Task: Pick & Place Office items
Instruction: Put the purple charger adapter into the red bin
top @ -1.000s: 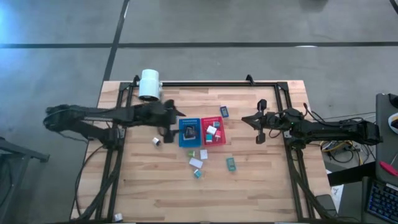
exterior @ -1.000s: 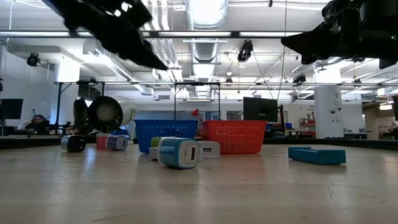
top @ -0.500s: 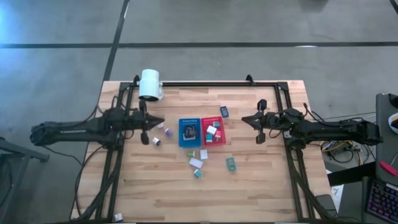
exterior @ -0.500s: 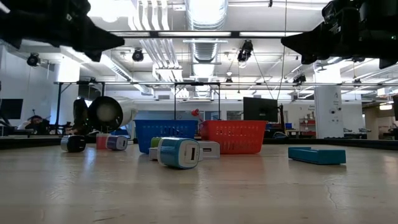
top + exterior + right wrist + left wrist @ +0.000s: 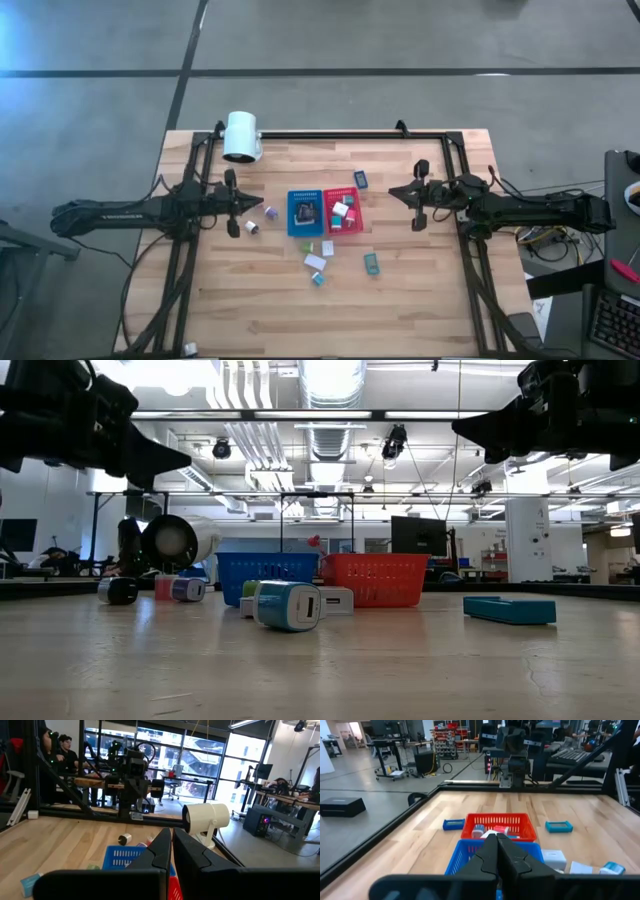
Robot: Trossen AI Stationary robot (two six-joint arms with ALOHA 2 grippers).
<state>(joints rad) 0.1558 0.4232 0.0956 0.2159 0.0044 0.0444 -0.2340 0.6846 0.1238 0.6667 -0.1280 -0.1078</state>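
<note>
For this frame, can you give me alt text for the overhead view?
Blue tray and red tray sit side by side mid-table, small office items scattered nearby. Left gripper and right gripper, both shut and empty, flank them.

Wooden table (image 5: 250,300) carries trays (image 5: 323,212), office items (image 5: 316,262), cylinder (image 5: 241,136).

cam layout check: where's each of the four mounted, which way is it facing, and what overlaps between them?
High: overhead, straight down on the table; both arms show, left gripper and right gripper shut and empty.
Low: table height, looking level into the room; arms overhead.
Left wrist: on the left arm, faces the blue tray and red tray, with the right arm beyond; own shut fingers show.
Right wrist: on the right arm, faces the white cylinder and the left arm.
Shared: both trays appear in every view.
</note>
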